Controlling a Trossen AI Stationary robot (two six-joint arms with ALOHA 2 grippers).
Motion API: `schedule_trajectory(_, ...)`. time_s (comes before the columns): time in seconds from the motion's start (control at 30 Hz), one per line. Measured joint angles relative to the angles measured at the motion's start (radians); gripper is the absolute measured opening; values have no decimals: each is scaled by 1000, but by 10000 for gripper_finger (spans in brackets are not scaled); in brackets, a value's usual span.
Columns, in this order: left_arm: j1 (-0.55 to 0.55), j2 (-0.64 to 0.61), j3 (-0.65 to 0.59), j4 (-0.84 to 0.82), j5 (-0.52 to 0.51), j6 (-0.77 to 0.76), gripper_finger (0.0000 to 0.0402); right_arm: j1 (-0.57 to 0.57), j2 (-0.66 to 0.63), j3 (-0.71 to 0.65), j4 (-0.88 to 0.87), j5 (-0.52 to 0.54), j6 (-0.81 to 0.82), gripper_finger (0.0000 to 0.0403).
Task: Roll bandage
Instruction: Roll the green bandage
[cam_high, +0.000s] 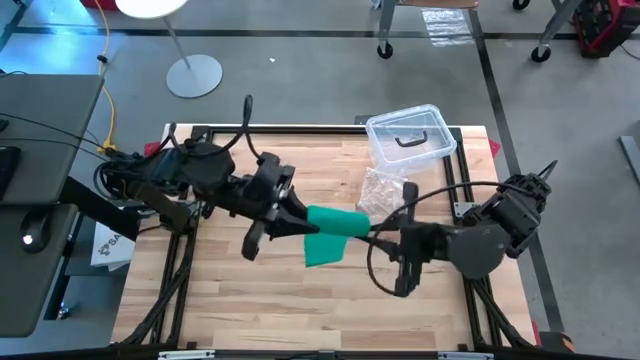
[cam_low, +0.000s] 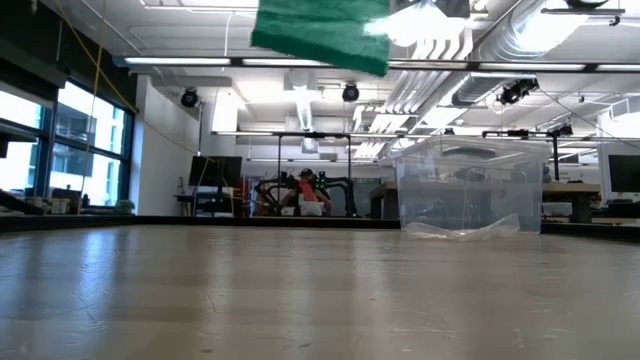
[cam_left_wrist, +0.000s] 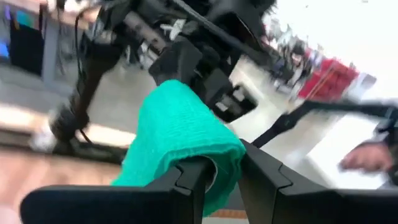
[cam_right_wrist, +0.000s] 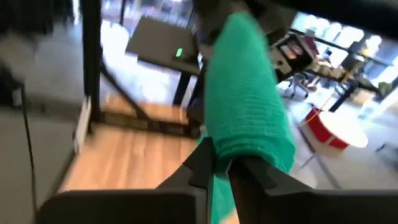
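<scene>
High view: left gripper (cam_high: 312, 226) and right gripper (cam_high: 372, 237) each pinched the bandage (cam_high: 334, 233) mid-air above the table (cam_high: 250, 290).

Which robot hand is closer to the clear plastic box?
The right. The right gripper holds the bandage just in front of the clear plastic box; the left gripper grips its far end.

The bandage (cam_high: 330, 232) is a solid green with a fine ribbed weave, no print on it; between the dark jaws of the left gripper (cam_left_wrist: 222, 180) it reads more as teal. The right gripper (cam_right_wrist: 221, 167) is black too, like both arms. The table (cam_high: 250, 300) is pale wood in plank stripes, framed in black. Beyond the jaws, the plastic box (cam_high: 410, 135) is clear with a black handle, and the bag (cam_high: 385, 188) is clear and crinkly.
</scene>
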Motion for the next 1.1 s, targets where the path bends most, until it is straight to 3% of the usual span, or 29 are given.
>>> schedule_trajectory(0.17,27,0,0,-31,28,-128,63,0,6,-4,-29,-41,-23,50)
schedule_trajectory(0.3,36,-2,1,-34,40,-62,17,0,4,-4,-12,-46,157,70)
schedule_trajectory(0.57,-7,0,0,-73,16,385,12,5,5,-3,-31,-91,506,153)
schedule_trajectory(0.83,-122,-1,1,-125,-151,792,21,53,8,-4,-15,48,625,185)
schedule_trajectory(1.1,-143,-3,2,-78,-186,695,35,11,10,-4,197,-38,492,185)
